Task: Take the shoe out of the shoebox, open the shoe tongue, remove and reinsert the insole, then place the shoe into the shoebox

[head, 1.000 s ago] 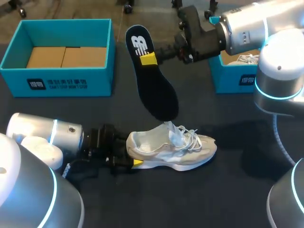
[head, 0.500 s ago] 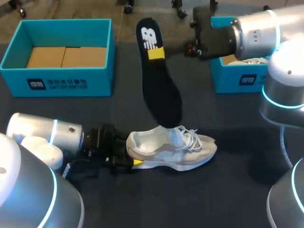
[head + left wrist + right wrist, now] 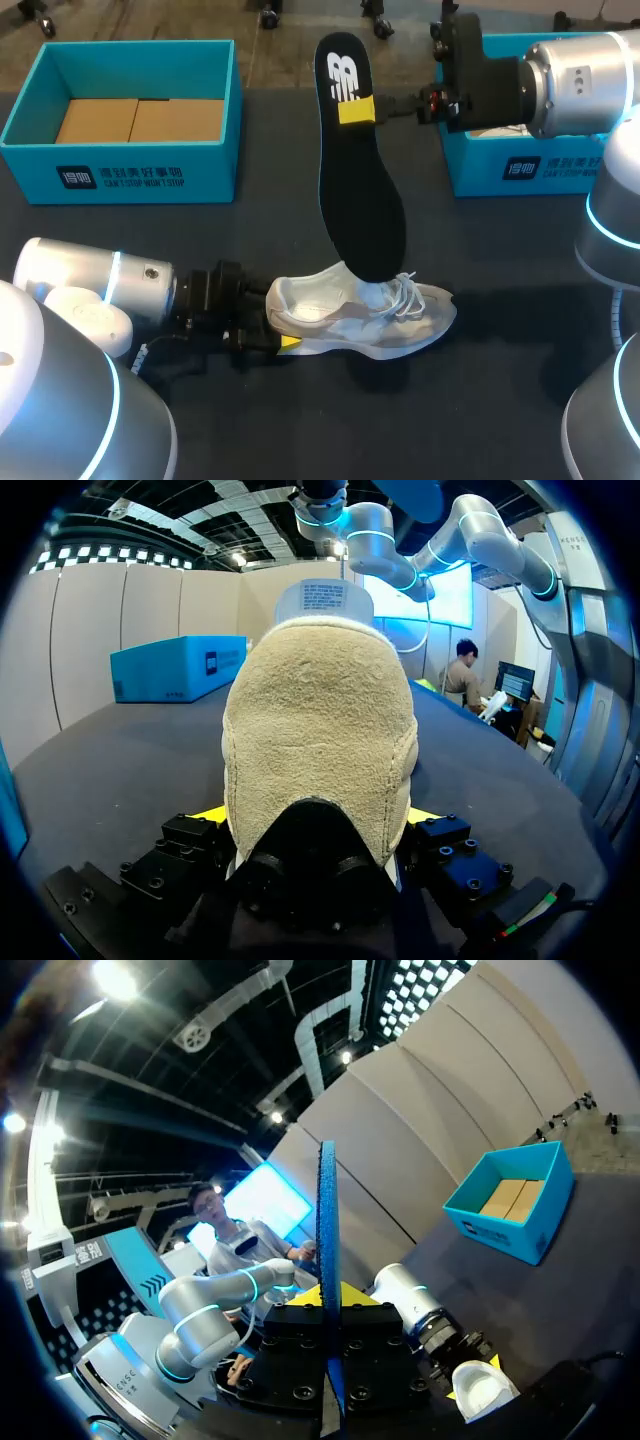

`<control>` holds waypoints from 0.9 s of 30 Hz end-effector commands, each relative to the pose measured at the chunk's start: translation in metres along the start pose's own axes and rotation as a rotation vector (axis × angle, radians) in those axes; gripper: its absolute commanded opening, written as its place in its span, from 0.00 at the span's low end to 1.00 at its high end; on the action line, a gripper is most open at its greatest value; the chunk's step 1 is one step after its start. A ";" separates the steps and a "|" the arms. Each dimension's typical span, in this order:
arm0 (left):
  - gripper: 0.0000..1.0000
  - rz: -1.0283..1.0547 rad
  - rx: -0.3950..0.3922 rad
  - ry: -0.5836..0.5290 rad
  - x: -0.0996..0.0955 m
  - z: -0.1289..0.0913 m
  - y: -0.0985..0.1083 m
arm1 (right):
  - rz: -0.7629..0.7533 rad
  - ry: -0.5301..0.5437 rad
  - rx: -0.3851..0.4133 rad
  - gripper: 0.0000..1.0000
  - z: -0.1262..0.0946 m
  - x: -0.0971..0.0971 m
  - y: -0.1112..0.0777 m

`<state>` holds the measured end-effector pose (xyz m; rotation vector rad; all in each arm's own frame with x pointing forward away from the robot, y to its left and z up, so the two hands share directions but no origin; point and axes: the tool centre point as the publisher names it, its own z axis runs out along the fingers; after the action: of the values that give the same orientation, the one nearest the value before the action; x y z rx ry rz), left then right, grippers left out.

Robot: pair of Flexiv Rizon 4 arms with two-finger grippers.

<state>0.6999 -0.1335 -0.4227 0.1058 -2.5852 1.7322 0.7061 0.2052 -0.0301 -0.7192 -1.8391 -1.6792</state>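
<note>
Shoe [image 3: 360, 315], a beige sneaker, stands on its sole on the dark desk [image 3: 480, 400]. Its heel points toward the left gripper [image 3: 275, 325], whose fingers [image 3: 208, 814] clamp the heel from both sides. Above it the black insole [image 3: 360, 190] hangs nearly upright, its toe end over the shoe's laces. The right gripper [image 3: 357, 110] has its fingers pinched on the insole near the heel end. One teal shoebox [image 3: 120, 170] sits at the far left, and a second teal box [image 3: 500, 170] is beside the right arm.
</note>
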 end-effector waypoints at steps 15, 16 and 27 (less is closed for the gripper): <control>0.00 -0.001 -0.001 -0.002 0.001 0.000 0.001 | 0.009 -0.057 -0.028 0.00 0.002 0.045 -0.035; 0.00 -0.001 -0.001 -0.002 0.001 0.000 0.001 | 0.011 -0.061 -0.029 0.00 0.001 0.048 -0.037; 0.00 -0.001 -0.001 -0.002 0.001 0.000 0.001 | 0.007 -0.071 -0.020 0.00 -0.007 0.053 -0.041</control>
<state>0.7000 -0.1334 -0.4227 0.1059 -2.5854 1.7320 0.6429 0.2017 -0.0217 -0.7983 -1.8648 -1.6918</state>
